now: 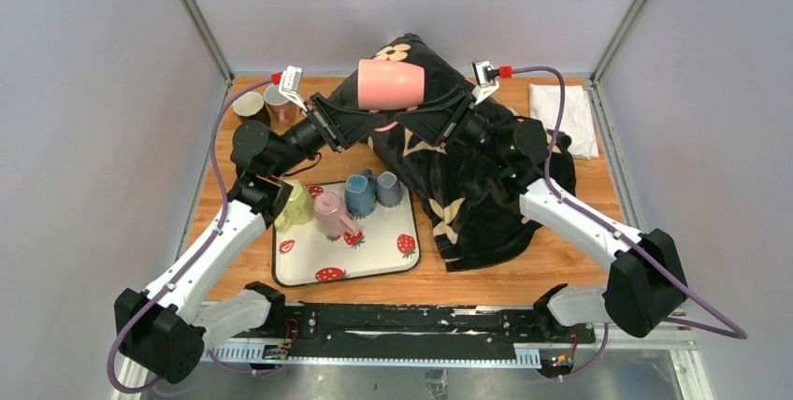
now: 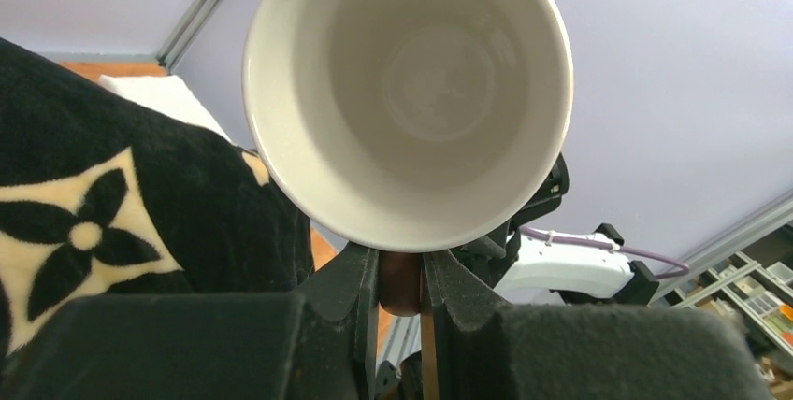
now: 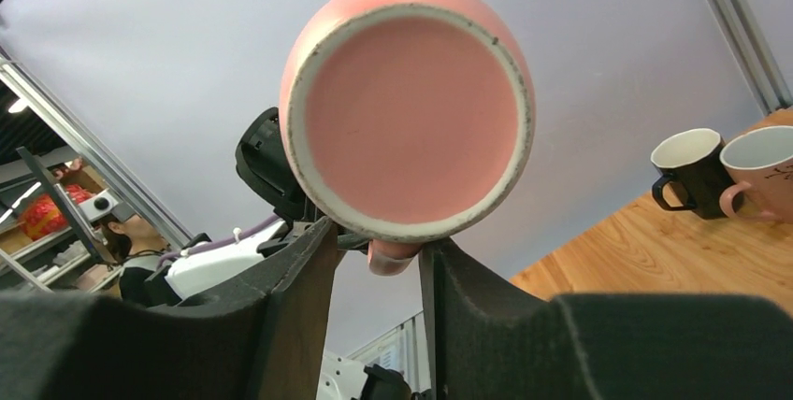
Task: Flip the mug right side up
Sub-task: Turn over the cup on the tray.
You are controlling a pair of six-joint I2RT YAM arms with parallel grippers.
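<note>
Above the black fleece blanket [image 1: 468, 176] with its cream flower print, the pink mug [image 1: 391, 84] hangs in the air on its side, mouth toward the left arm and base toward the right. It is glazed ceramic, round-bellied and white inside, with a pale unglazed ring around its flat pink base. Its handle points down, and the left hand [image 2: 402, 280] is pressed together on it, dark padded fingers pinching it just below the rim. The right hand [image 3: 379, 239] has its fingers parted around the same handle, with a gap showing on one side. Left of the blanket lies a rounded-square strawberry tray [image 1: 374, 255] carrying small mugs [image 1: 360, 194]. In front of the blanket runs a strip of bare wooden tabletop [image 1: 496, 280]. Right of the blanket, a folded white cloth [image 1: 561, 115] lies near the back edge.
</note>
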